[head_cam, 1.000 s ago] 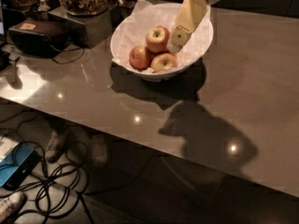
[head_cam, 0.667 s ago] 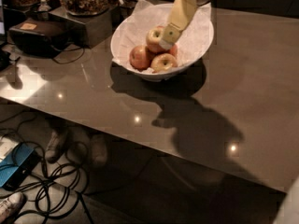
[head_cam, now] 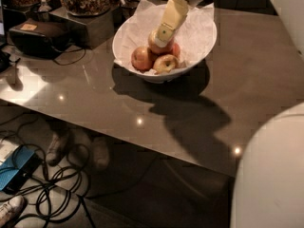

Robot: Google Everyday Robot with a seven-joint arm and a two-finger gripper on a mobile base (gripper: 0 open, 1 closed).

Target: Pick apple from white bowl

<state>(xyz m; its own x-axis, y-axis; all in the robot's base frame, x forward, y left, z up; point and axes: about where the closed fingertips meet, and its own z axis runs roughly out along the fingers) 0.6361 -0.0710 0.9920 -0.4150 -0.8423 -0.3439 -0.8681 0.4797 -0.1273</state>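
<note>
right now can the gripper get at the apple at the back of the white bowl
Probably yes: the gripper hangs right over that apple, inside the white bowl, and the three other apples lie beside it and in front, not in its way.

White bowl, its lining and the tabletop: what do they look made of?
White bowl: smooth, glossy wall, likely ceramic or hard plastic. Lining: thin white paper, crumpled, corners sticking up past the rim. Tabletop: hard, polished grey-brown slab showing bright light spots; stone or laminate, can't tell which. The gripper is down inside the bowl, at the rear apple.
</note>
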